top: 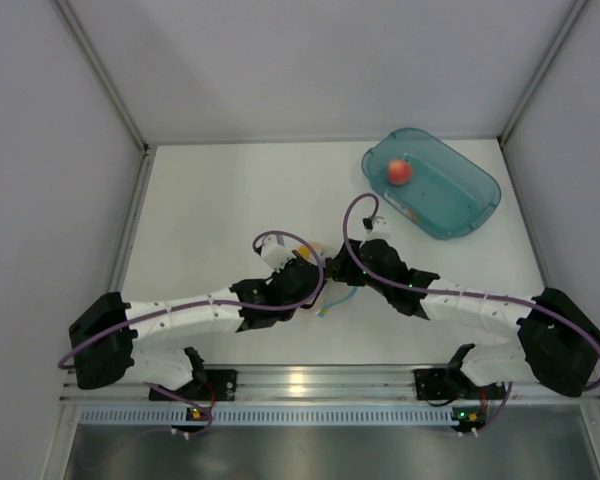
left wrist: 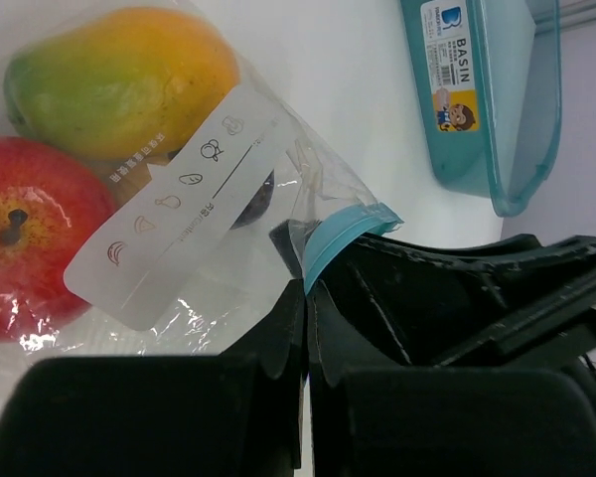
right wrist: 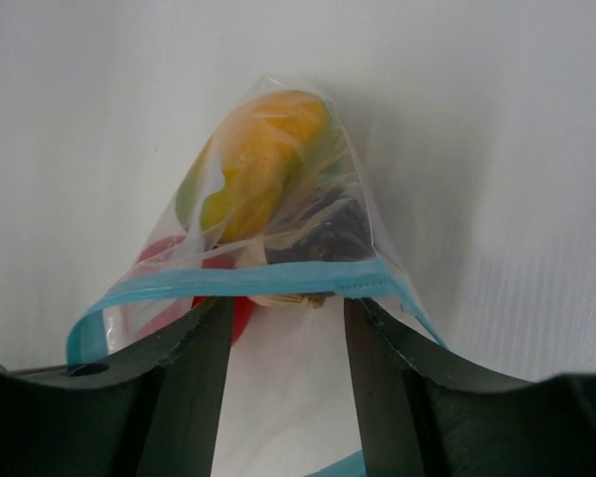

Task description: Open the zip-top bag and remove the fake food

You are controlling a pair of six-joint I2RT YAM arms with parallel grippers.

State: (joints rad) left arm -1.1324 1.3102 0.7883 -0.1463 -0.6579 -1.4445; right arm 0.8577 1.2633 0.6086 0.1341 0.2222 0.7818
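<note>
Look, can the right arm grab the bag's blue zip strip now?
Probably yes. The right gripper is open, and the teal zip strip stretches across the gap at its fingertips, with nothing in between. The left gripper pinches the zip-top bag by its edge.

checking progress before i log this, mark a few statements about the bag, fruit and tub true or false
1. The mango is inside the bag. True.
2. The tub has nothing in it. False: a red ball lies in it.
3. The left pincer is shut on the bag's edge. True.
4. The right pincer is clamped tight. False: its jaws stand apart, just below the blue zip strip.
</note>
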